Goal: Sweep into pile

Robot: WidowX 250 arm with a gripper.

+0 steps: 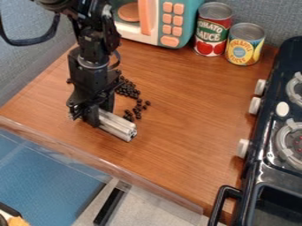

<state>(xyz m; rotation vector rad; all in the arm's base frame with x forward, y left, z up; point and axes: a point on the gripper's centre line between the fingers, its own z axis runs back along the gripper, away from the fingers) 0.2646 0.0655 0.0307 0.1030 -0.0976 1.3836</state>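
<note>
Black is the gripper (97, 115), hanging over the left part of the wooden tabletop (189, 101), closed round a silvery bar (118, 127); the bar slants down to the right from its grasp, low over the wood; just right of the gripper and above the bar, the dark beans (128, 89) lie in a loose trail, densest at the upper end, a few strays on the right; behind them stands a teal and white toy microwave (186, 17); next come a red can (213, 30) and a yellow can (245, 44), upright side by side; a black toy stove (268, 132) lines the right edge.
</note>
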